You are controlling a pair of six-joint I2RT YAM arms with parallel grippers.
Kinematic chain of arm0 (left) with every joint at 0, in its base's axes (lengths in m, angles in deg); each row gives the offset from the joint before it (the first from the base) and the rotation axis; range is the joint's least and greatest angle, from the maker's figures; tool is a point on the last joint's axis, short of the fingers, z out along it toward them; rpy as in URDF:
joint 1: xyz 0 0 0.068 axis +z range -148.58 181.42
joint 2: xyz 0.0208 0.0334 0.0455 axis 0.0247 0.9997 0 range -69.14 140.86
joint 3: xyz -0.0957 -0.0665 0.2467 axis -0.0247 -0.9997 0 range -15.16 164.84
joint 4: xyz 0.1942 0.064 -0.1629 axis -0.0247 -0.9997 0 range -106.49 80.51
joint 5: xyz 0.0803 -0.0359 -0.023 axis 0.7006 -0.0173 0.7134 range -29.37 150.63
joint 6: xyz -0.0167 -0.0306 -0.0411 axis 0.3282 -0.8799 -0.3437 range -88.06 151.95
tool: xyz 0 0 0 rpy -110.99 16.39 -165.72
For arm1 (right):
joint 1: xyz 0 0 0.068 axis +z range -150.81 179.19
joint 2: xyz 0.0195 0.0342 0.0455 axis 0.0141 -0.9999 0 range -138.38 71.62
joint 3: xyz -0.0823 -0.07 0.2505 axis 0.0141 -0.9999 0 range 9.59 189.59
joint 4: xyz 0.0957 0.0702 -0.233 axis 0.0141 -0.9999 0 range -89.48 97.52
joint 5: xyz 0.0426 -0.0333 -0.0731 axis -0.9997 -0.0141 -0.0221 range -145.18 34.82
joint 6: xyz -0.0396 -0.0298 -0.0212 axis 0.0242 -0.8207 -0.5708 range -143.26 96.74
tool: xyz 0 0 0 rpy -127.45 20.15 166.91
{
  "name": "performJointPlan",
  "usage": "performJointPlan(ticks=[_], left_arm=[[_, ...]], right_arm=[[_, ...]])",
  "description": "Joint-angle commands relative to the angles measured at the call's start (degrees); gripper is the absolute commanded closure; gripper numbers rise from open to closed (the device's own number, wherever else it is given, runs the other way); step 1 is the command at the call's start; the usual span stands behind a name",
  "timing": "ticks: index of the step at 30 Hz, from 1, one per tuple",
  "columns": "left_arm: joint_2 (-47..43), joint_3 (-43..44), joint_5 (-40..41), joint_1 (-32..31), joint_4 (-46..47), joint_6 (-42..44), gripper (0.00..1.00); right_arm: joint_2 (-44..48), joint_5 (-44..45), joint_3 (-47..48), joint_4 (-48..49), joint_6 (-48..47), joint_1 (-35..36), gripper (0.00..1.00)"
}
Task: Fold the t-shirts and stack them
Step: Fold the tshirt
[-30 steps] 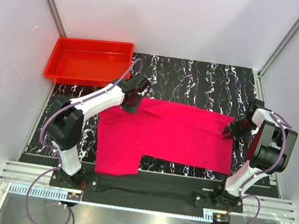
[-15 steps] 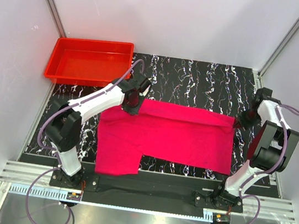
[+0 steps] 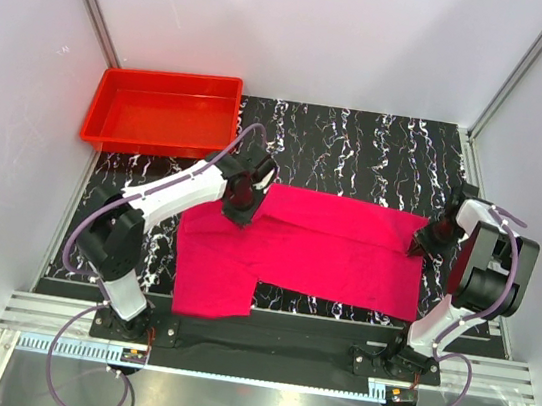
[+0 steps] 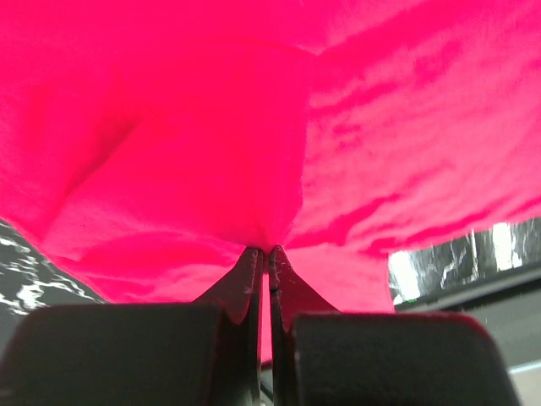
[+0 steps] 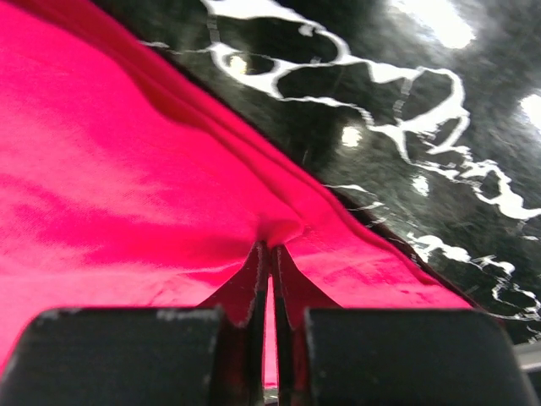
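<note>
left gripper point(image 4: 269, 250): mine, jaws pinched together on a bunch of pink cloth; the wrist view shows the cloth gathered right at the tips.
right gripper point(image 5: 269, 246): also clamped, on a small fold just inside the cloth's edge, with dark table beside it.
grip spots: left one is well in from the far-left corner, right one at the far-right corner, well apart across the width.
shirt point(image 3: 330, 252): lies on the table point(image 3: 361, 140) between my two arms. Mostly flat, one layer or maybe two, I cannot tell. A flap runs down at the near left toward the table's near edge.
shape: a wide band plus that left flap, not a tidy rectangle. Creases near both pinches.
tray point(image 3: 168, 76): far left corner, apart from the shirt, no cloth in it that I see.
done: I judge the folded-over far layer as held by both grippers, and the shirt is spread out enough to fold.
left: the rest of the folding. No compact packet is visible, the left flap needs tucking in, and nothing is stacked.
progress: early, I'd say; the far strip is being laid over toward the near side.
risk: a thin pinch could slip if I pull the corners unevenly.
</note>
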Motion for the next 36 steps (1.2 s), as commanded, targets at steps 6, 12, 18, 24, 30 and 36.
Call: performJointPlan(ticks=[6, 12, 18, 24, 30, 36], left_arm=[[-1.16, -4.02, -10.14, -0.61, 3.17, -2.22, 1.00], [0.58, -2.80, -15.26, -0.61, 4.68, -4.24, 0.97], [2.61, -1.91, -17.10, -0.69, 4.94, -5.03, 0.76], [-4.22, -3.75, -5.36, 0.18, 2.74, -3.98, 0.45], [-13.37, -9.72, -4.70, 10.19, 4.40, -4.68, 0.37], [-18.56, -20.36, -11.73, 24.34, 11.07, -8.54, 0.36]], right_arm=[[1.72, -1.92, 0.31, 2.54, -2.23, -0.21, 0.91], [1.46, -1.57, 0.05, 2.81, -2.94, -0.21, 0.91], [1.02, -1.48, -0.21, 2.89, -3.73, -0.21, 0.90], [1.36, -1.74, -0.30, 2.46, -5.04, -0.30, 0.84], [4.52, -2.27, 0.58, 1.14, -8.29, 0.67, 0.65], [8.48, -4.55, 2.68, -0.36, -10.93, 8.39, 0.53]])
